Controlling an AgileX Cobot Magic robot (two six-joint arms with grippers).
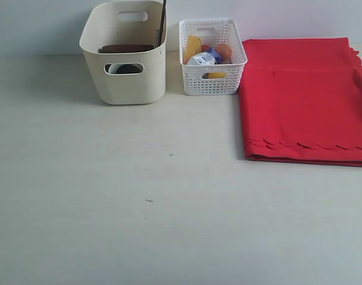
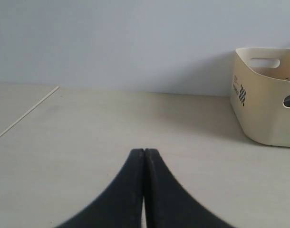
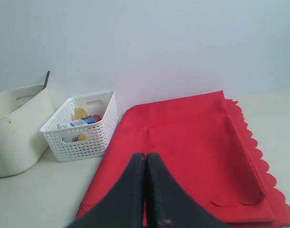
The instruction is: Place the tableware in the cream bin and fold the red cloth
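Note:
The cream bin (image 1: pixel 125 53) stands at the back left of the table, also seen in the left wrist view (image 2: pixel 266 102) and the right wrist view (image 3: pixel 14 128). Inside it I see a brown wooden plate (image 1: pixel 126 48), dark chopsticks (image 1: pixel 162 22) leaning against its wall, and something dark behind the handle hole. The red cloth (image 1: pixel 305 98) lies folded flat at the right, scalloped edge toward the front (image 3: pixel 183 152). My left gripper (image 2: pixel 144 151) is shut and empty above bare table. My right gripper (image 3: pixel 146 155) is shut and empty over the cloth's near part. Neither gripper shows in the exterior view.
A white lattice basket (image 1: pixel 210 56) with food items, a yellow piece and a blue-white packet among them, stands between the bin and the cloth, and also shows in the right wrist view (image 3: pixel 83 126). The pale tabletop (image 1: pixel 139 202) stretches in front. A wall rises behind.

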